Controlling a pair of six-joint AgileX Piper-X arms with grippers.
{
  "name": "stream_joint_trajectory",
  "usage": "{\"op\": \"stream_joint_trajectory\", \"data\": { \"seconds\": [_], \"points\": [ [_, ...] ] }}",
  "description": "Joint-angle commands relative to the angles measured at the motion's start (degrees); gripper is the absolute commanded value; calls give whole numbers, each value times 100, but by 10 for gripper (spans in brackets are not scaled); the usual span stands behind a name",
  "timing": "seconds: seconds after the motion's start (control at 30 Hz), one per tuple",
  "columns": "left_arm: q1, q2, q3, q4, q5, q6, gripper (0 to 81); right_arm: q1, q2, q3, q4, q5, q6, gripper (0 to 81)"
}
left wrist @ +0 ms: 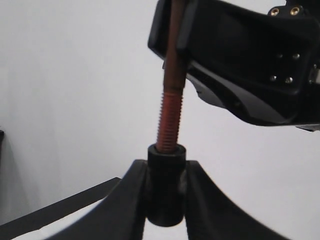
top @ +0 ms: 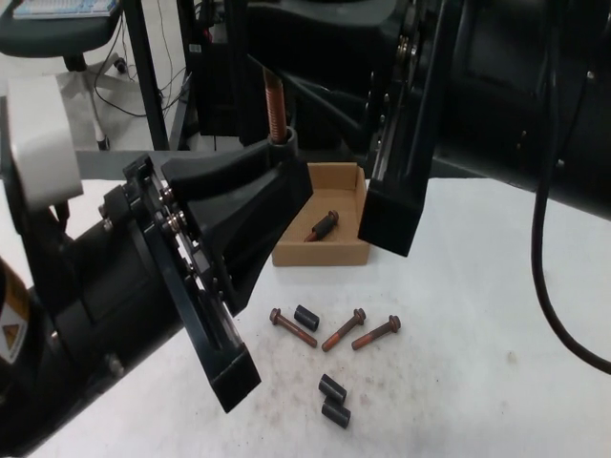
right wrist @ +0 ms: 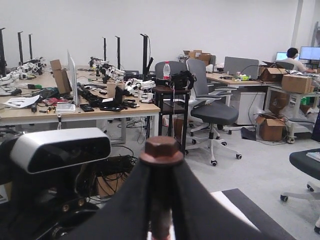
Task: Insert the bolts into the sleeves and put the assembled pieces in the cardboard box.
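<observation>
Above the bench (top: 477,315), near the cardboard box (top: 323,254), the left hand (left wrist: 165,192) is clamped on an upright sleeve (left wrist: 166,156). The right hand (right wrist: 161,175) grips a bolt (left wrist: 169,120) near its head, with the threaded tip just inside the bore. The bolt should be lined up with the sleeve and pressed straight down, so the thread does not catch the rim.
</observation>
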Motion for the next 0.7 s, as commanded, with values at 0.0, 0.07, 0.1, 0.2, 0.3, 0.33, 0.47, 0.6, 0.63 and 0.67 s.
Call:
{"op": "stream_joint_trajectory", "data": {
  "seconds": [0.0,0.07,0.1,0.2,0.3,0.33,0.47,0.6,0.63,0.67],
  "points": [
    [11,-21,-67,-111,-51,-11,3,-3,-24,-7,-62,-36,0,8],
    [11,-21,-67,-111,-51,-11,3,-23,-24,-7,-8,-36,0,8],
    [11,-21,-67,-111,-51,-11,3,-54,-24,-7,62,-36,0,8],
    [11,-21,-67,-111,-87,-11,3,-91,-24,-7,354,-36,0,8],
    [11,-21,-67,-111,-87,-11,3,-119,-24,-7,603,-47,0,8],
    [11,-21,-67,-122,-85,-11,3,-119,-24,-7,645,-47,0,8],
    [11,-21,-81,-159,-85,-11,3,-119,-24,-7,672,-47,0,8],
    [11,-21,-81,-159,-85,-11,3,-119,-24,-7,672,-47,0,8],
    [11,-21,-81,-159,-85,-11,3,-119,-24,-7,672,-47,0,7],
    [11,-21,-81,-159,-85,-11,3,-119,-24,-7,672,-47,0,4]
  ]
}}
